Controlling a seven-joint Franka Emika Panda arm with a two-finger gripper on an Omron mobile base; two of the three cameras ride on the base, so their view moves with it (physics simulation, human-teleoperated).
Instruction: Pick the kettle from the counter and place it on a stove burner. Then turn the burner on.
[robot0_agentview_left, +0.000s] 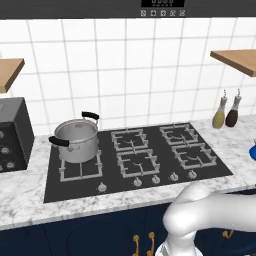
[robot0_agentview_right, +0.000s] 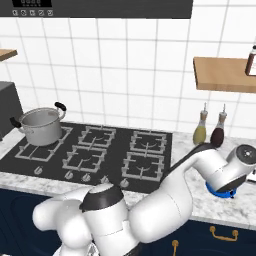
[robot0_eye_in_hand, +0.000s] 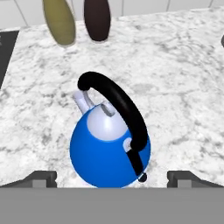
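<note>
Pincer: the gripper hangs over the counter with its jaws spread wide and nothing between them; the two dark tips sit at either lower corner of the hand view.

Kettle, place: the kettle stands upright on the counter, directly beneath the pincer and centred between the two tips, not yet touched by either. In the right base view its blue body peeks out under the robot's wrist.

Kettle, handling: glossy and round, so I judge the body slippery and a poor place to pinch. It looks rigid and small, probably light, though whether it holds water cannot be told.

Hold point: the arched black handle rises nearest the pincer and runs from the near right to the far left. It is thin and stiff, and its top is the sensible place to close on, with the fingers set across the arch.

Spout: the short pale spout points away, to the far left of the pincer.

Beyond the kettle: two bottles, one olive and one dark, stand farther off, well apart from it.

Farthest: the stove burner lies off to the left across the counter; a steel pot occupies the far grate.
</note>
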